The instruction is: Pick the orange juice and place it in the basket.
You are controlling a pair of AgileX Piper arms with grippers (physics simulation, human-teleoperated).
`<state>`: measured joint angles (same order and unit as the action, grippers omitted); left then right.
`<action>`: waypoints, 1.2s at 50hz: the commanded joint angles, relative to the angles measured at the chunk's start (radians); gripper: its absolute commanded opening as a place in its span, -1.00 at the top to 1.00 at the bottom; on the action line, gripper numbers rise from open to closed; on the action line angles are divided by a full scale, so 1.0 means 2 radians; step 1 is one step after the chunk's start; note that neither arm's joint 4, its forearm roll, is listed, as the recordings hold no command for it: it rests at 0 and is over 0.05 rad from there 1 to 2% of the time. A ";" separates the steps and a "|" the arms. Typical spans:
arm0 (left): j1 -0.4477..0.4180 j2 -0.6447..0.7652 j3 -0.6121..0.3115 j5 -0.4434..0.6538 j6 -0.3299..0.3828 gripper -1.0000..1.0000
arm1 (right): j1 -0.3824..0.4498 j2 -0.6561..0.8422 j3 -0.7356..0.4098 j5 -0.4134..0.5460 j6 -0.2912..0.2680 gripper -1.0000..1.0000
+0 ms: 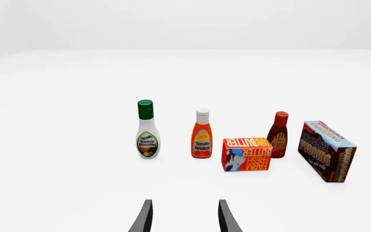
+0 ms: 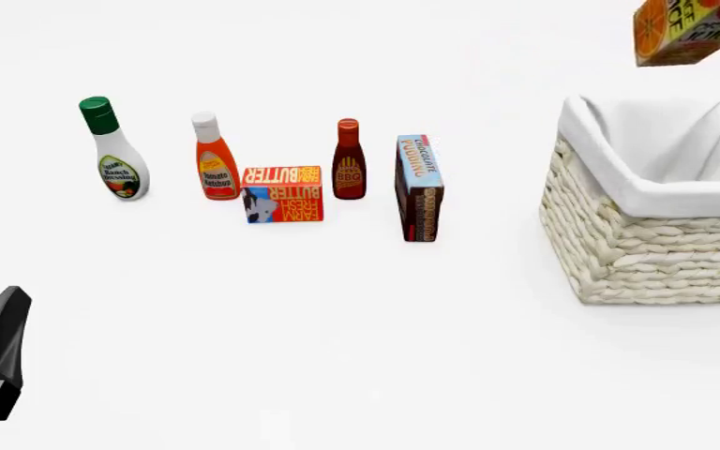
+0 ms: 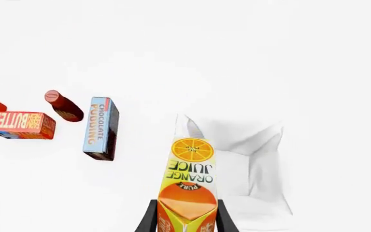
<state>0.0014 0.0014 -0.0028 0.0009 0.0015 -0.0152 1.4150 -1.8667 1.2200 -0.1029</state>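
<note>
Right tool (image 3: 187, 223) is clamping the orange juice (image 3: 189, 186) high over the basket (image 2: 610, 239) — letting go now risks the carton bouncing out; left tool (image 1: 184, 216) is sitting open, empty.

Carton (image 3: 189, 186): "ORANGE JUICE"
Flat box (image 1: 247, 153): "FARM FRESH BUTTER"
Brown-and-blue box (image 1: 326, 151): "CHOCOLATE PUDDING"
Green-capped bottle (image 1: 147, 130): "Ranch Dressing"
White-capped bottle (image 1: 202, 135): "Tomato Ketchup"
Dark bottle (image 1: 278, 135): "BBQ"

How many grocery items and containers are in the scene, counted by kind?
Bottles: 3 (ranch dressing, tomato ketchup, BBQ sauce)
Boxes: 2 (butter box, chocolate pudding box)
Cartons: 1 (orange juice, held in the right end effector)
Baskets: 1 (basket)
Total: 7
</note>
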 commanded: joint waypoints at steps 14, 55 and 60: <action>0.000 0.000 0.000 0.000 0.000 -1.00 | -0.022 -0.008 0.020 0.000 0.032 1.00; 0.000 0.000 0.000 0.000 0.000 -1.00 | -0.071 -0.046 0.070 0.000 0.036 1.00; 0.000 0.000 0.000 0.000 0.000 -1.00 | -0.077 -0.045 0.073 0.000 0.034 1.00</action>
<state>0.0014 0.0014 -0.0028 0.0009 0.0015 -0.1474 1.3327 -1.7301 1.2200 -0.0511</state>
